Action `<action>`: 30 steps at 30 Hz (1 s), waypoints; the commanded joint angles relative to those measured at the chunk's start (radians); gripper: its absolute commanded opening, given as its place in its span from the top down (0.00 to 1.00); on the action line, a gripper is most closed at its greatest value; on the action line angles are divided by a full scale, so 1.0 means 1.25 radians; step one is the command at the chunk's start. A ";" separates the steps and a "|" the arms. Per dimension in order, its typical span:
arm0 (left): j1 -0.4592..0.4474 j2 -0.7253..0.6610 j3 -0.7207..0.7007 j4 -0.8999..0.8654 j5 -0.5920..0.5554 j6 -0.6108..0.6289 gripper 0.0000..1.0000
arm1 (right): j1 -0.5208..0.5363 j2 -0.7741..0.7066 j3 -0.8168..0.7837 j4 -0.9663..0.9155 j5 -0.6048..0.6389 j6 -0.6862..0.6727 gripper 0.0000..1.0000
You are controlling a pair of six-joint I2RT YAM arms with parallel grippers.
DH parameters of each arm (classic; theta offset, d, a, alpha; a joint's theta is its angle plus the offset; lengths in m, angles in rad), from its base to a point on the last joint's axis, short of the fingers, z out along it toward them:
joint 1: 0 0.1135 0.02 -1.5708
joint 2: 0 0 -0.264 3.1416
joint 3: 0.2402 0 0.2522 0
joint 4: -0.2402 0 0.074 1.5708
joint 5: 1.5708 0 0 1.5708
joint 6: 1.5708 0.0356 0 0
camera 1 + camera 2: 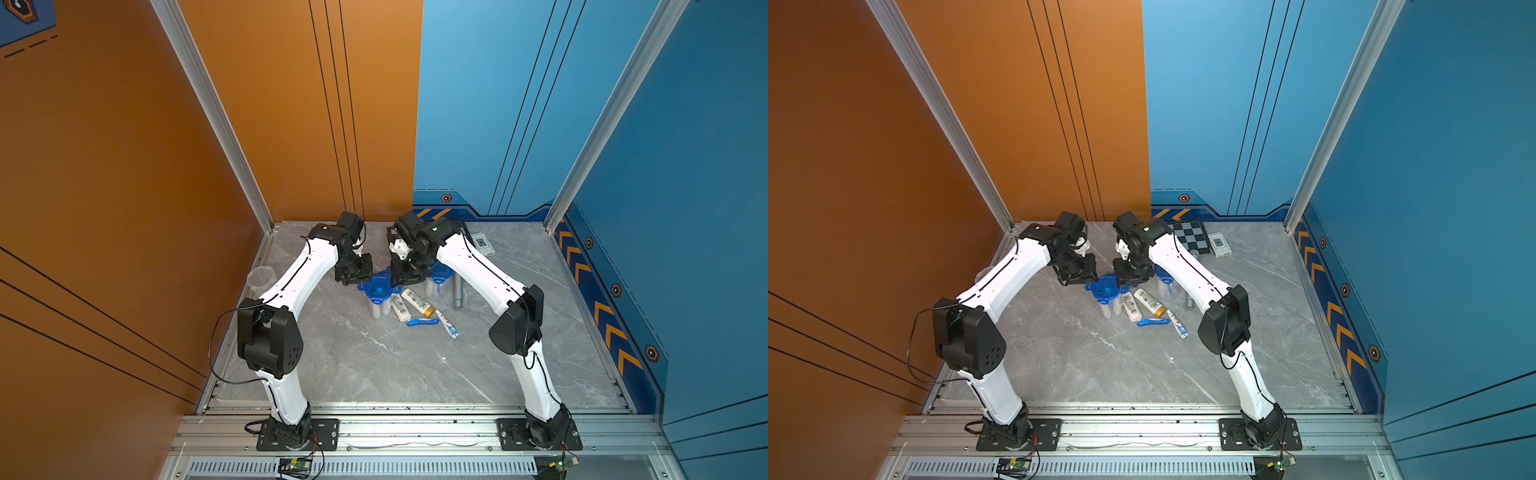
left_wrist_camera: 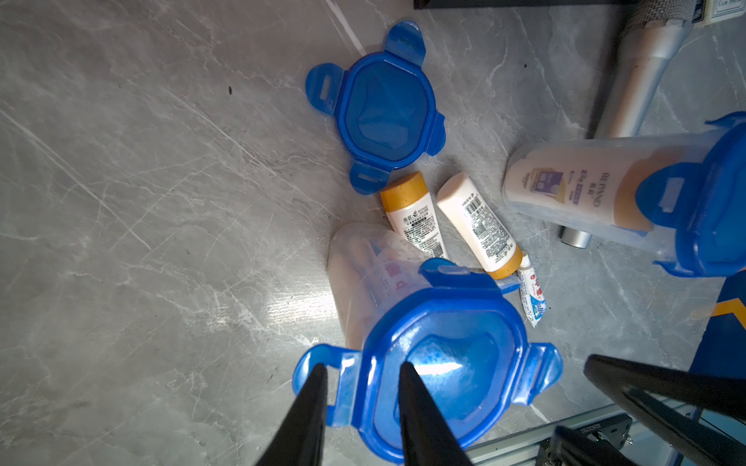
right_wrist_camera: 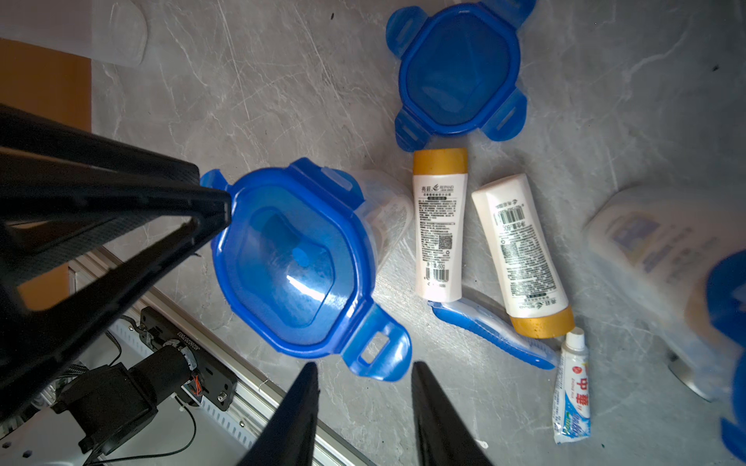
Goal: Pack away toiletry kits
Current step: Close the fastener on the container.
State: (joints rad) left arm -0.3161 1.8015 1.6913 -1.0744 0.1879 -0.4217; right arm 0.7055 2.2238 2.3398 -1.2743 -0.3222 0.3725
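Observation:
A clear cup with a blue four-tab lid [image 2: 444, 363] [image 3: 290, 258] [image 1: 376, 291] stands mid-table with kit items inside. My left gripper [image 2: 363, 371] [image 1: 353, 278] is part open at one lid tab and the rim beside it. My right gripper [image 3: 363, 367] [image 1: 405, 278] is part open with the opposite tab [image 3: 375, 351] between its fingers. Beside the cup lie a loose blue lid [image 3: 460, 72], two white bottles with orange caps [image 3: 439, 226] [image 3: 520, 254], a blue toothbrush [image 3: 492, 335] and a toothpaste tube [image 3: 573, 387]. A second lidded cup [image 2: 605, 193] holds a bottle.
An empty clear cup [image 1: 261, 277] stands near the left wall. A silver microphone [image 2: 642, 72] lies to the right of the second cup. A chessboard [image 1: 1190, 239] and a small card box [image 1: 482, 243] sit at the back.

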 commanded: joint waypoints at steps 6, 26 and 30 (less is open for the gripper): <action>0.002 -0.009 -0.055 -0.001 0.038 0.002 0.68 | 0.020 0.036 -0.008 0.011 -0.045 0.022 0.59; 0.007 -0.022 -0.142 0.110 0.176 -0.064 0.58 | 0.002 0.042 -0.077 0.108 -0.103 0.046 0.55; 0.011 -0.035 -0.181 0.169 0.238 -0.107 0.57 | 0.001 0.047 -0.074 0.127 -0.115 0.048 0.55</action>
State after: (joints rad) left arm -0.2852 1.7493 1.5215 -0.8841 0.3733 -0.5098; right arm 0.6968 2.2555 2.2681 -1.1992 -0.4347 0.4244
